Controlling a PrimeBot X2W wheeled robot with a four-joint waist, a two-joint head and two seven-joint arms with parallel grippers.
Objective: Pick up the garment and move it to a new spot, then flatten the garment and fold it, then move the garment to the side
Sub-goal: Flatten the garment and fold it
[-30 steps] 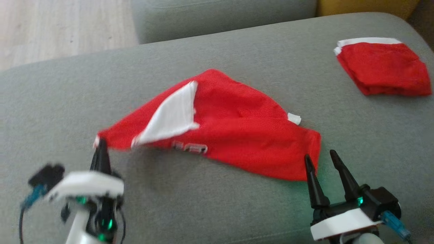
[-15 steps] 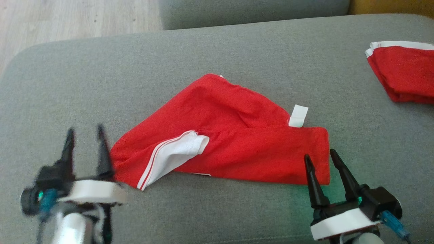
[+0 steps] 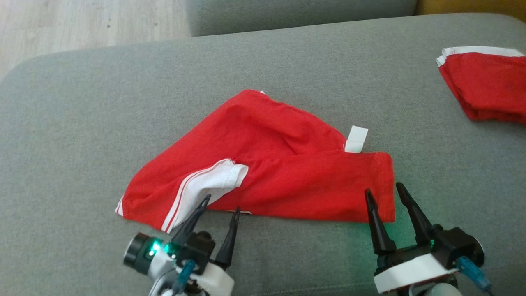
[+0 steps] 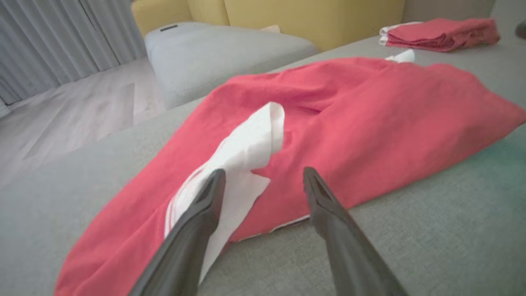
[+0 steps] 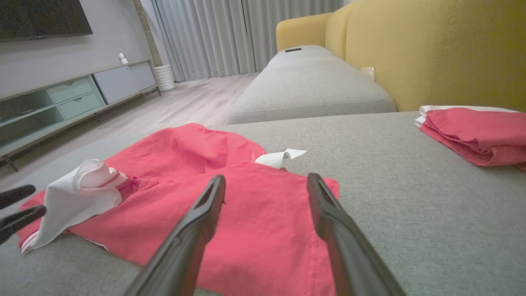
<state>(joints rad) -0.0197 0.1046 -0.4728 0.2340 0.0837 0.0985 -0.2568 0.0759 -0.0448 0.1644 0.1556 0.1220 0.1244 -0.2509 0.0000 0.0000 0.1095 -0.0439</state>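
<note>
**Both claws wide at the garment's near hem**

Nearest you, the left gripper (image 3: 222, 203) and right gripper (image 3: 383, 188) are spread wide, holding nothing. The red garment (image 3: 287, 164) lies rumpled on the grey cushion (image 3: 82, 123), its near edge at both sets of tips. Its white flap (image 3: 213, 181) is by the left claw. Far right, well apart, sits a folded red pile (image 3: 485, 86).

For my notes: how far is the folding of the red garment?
Done: the red garment lies on the grey cushion, partly folded. In hand: nothing; the left gripper and right gripper stand open at its near edge. Left: the white flap is bunched, so flattening, folding, moving aside.
</note>
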